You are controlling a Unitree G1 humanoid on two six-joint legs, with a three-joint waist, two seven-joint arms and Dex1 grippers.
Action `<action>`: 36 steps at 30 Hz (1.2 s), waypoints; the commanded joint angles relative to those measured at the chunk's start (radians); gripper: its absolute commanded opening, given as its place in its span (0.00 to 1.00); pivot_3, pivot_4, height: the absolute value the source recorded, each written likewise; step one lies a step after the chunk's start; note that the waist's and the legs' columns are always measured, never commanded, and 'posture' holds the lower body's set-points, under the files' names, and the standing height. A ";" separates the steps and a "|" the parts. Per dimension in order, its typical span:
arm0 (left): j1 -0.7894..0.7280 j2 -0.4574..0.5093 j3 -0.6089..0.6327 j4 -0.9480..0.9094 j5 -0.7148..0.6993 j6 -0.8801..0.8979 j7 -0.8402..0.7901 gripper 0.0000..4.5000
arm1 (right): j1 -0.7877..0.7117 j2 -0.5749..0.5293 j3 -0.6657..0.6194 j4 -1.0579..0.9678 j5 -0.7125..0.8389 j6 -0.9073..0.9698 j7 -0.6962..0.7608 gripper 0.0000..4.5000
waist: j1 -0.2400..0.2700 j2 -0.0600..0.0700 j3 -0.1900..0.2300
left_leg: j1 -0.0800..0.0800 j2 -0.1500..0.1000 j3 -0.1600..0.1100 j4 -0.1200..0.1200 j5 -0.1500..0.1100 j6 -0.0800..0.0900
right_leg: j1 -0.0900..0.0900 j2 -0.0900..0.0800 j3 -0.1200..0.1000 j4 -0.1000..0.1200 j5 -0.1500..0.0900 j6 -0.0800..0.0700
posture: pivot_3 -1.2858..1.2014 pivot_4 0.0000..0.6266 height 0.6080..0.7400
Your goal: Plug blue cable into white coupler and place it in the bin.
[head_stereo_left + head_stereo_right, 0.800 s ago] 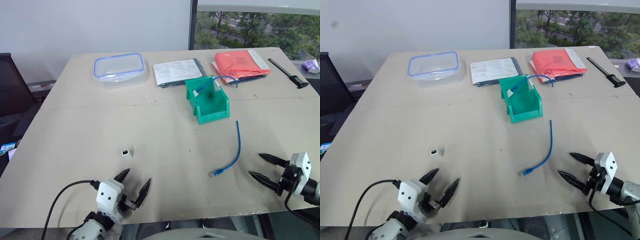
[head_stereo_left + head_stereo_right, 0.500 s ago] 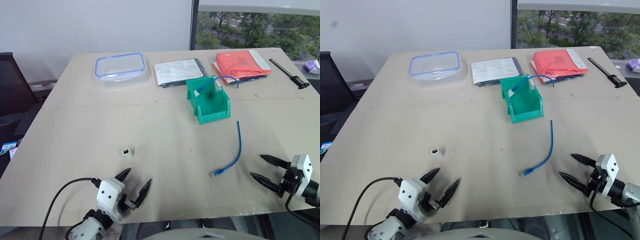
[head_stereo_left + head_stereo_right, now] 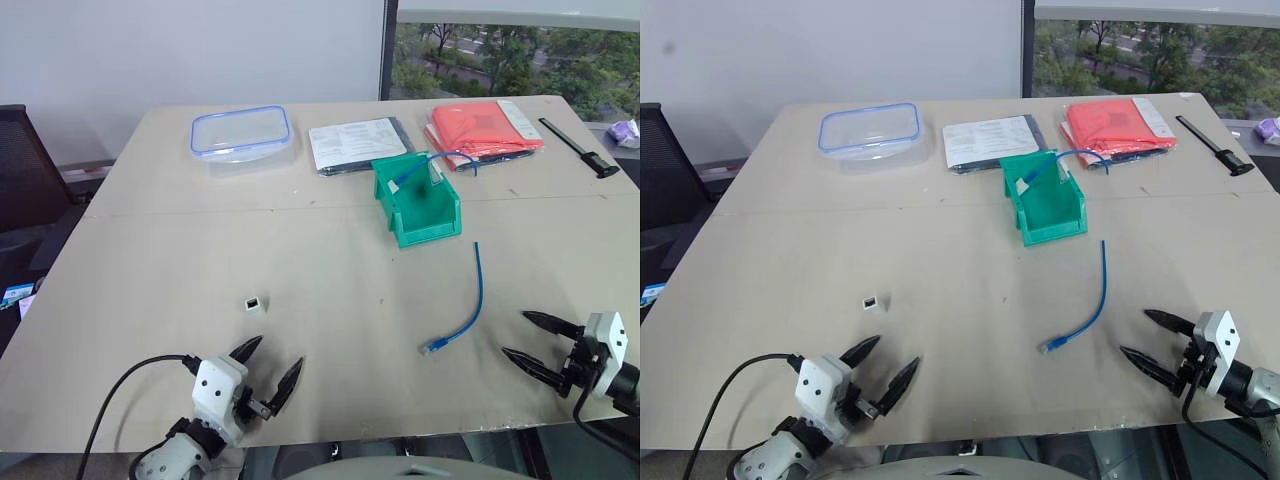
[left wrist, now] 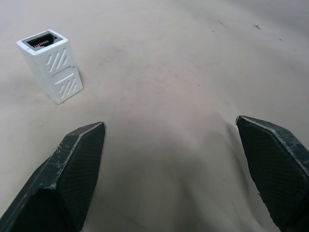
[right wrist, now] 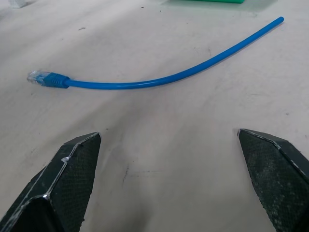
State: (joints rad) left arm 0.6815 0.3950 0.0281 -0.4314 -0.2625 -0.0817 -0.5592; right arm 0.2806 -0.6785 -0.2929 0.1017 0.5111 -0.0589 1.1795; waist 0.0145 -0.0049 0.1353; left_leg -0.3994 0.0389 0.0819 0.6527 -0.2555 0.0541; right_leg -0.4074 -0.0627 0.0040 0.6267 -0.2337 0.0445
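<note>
Right gripper (image 3: 538, 343): jaws spread wide and empty, low over the worktop (image 3: 300, 250) near its front edge; compared with a moment ago it has slid slightly back towards the robot, away from the cable.
Left gripper (image 3: 268, 367): wide open, empty, unchanged in place.
Blue cable (image 3: 472, 302): lies loose, unmoved, its near plug at about ten o'clock from the right gripper, the far end running towards twelve.
White coupler (image 3: 254, 303): stands on the worktop at about twelve o'clock from the left gripper, well apart from the cable, socket up (contacts visible in the left wrist view).
Bin (image 3: 417, 203): beyond the cable's far end; a second blue cable (image 3: 435, 160) hangs over its back wall.
Meaning: nothing grasped yet; plugging has not begun.
</note>
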 commanded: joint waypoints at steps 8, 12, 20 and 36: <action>-0.208 0.195 -0.046 -0.228 -0.175 0.285 -0.153 0.99 | -0.072 -0.126 0.038 -0.169 0.010 0.070 0.098 1.00 | -0.001 -0.002 0.002 | 0.000 0.002 -0.002 0.001 0.000 0.000 | 0.000 0.004 -0.001 0.002 0.000 0.000 | 0.52 0.24 1.00; -0.340 0.299 -0.055 -0.328 -0.257 0.436 -0.194 0.99 | -0.135 -0.174 0.146 -0.212 -0.079 0.050 0.140 1.00 | -0.002 -0.003 0.002 | 0.000 0.003 -0.002 0.001 0.000 0.000 | 0.000 0.006 0.001 0.003 0.000 -0.001 | 0.52 0.24 1.00; -0.555 0.459 -0.018 -0.404 -0.390 0.623 -0.272 0.99 | -0.354 -0.150 0.389 -0.210 -0.216 0.010 0.206 1.00 | -0.003 -0.007 0.005 | 0.001 0.002 -0.001 0.002 0.000 0.000 | 0.000 0.008 0.003 0.004 0.000 -0.001 | 0.52 0.24 1.00; -0.487 0.609 0.086 -0.422 -0.441 0.653 -0.411 1.00 | -0.580 -0.066 0.601 -0.056 -0.322 -0.014 0.283 0.34 | -0.002 -0.012 0.012 | 0.002 0.002 0.000 0.002 0.001 -0.002 | 0.000 0.009 0.003 0.007 0.000 -0.001 | 0.52 0.24 1.00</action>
State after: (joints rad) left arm 0.1937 0.9962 0.0812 -0.8192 -0.6992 0.5916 -0.9584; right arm -0.2895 -0.7422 0.3067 0.0399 0.1995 -0.0496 1.4471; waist 0.0130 -0.0168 0.1471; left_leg -0.3977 0.0411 0.0818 0.6553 -0.2542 0.0523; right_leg -0.4076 -0.0541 0.0072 0.6336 -0.2334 0.0438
